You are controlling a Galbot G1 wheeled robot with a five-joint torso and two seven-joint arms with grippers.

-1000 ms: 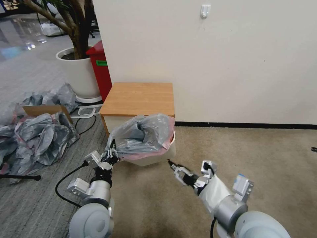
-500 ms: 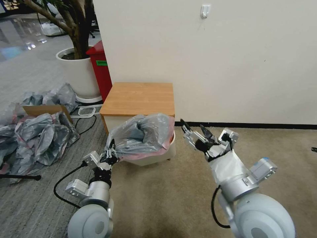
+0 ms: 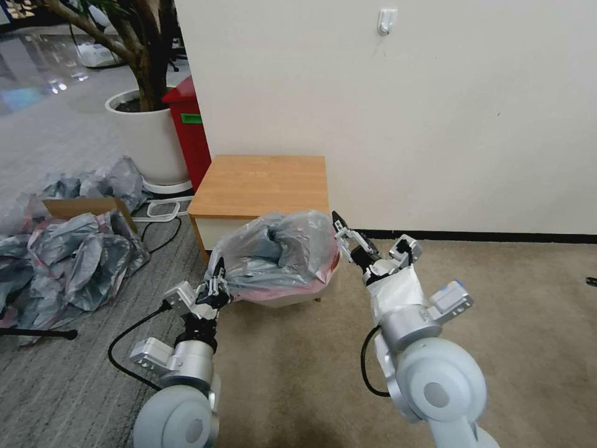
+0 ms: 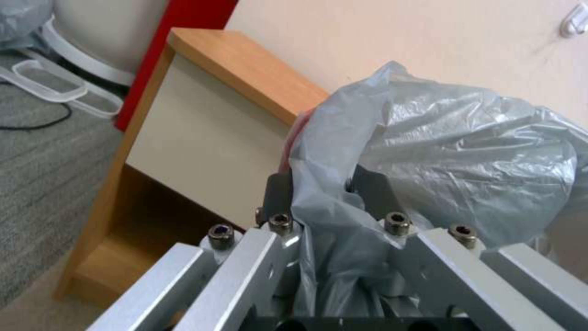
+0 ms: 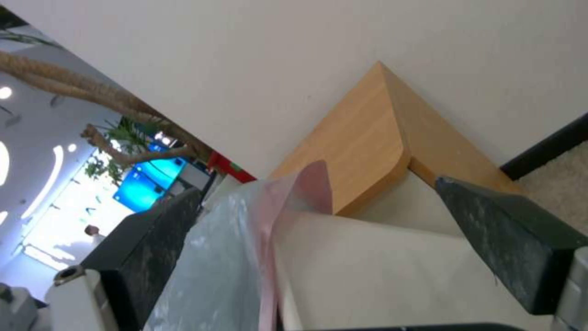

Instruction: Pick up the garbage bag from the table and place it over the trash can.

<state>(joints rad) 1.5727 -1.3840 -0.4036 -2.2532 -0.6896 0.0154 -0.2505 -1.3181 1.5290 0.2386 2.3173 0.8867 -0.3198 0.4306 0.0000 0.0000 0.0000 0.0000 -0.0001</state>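
The silver-grey garbage bag (image 3: 280, 252) with its pink rim lies draped over the cream trash can (image 3: 301, 298), which stands on the floor in front of the wooden table (image 3: 261, 183). My left gripper (image 3: 214, 289) is shut on the bag's left edge; the left wrist view shows the plastic (image 4: 441, 151) pinched between its fingers (image 4: 279, 193). My right gripper (image 3: 348, 239) is open at the bag's right side. In the right wrist view its dark fingers (image 5: 502, 230) straddle the pink rim (image 5: 300, 193) and the can's wall (image 5: 380, 271).
A heap of grey bags around a cardboard box (image 3: 81, 249) lies on the floor at left, with a black cable (image 3: 124, 336) near my left arm. A white plant pot (image 3: 149, 137) and a red bin (image 3: 189, 134) stand behind. Open carpet stretches to the right.
My right arm swung up from the carpet in front of the can to the bag's right edge. The left gripper and the bag shifted slightly right.
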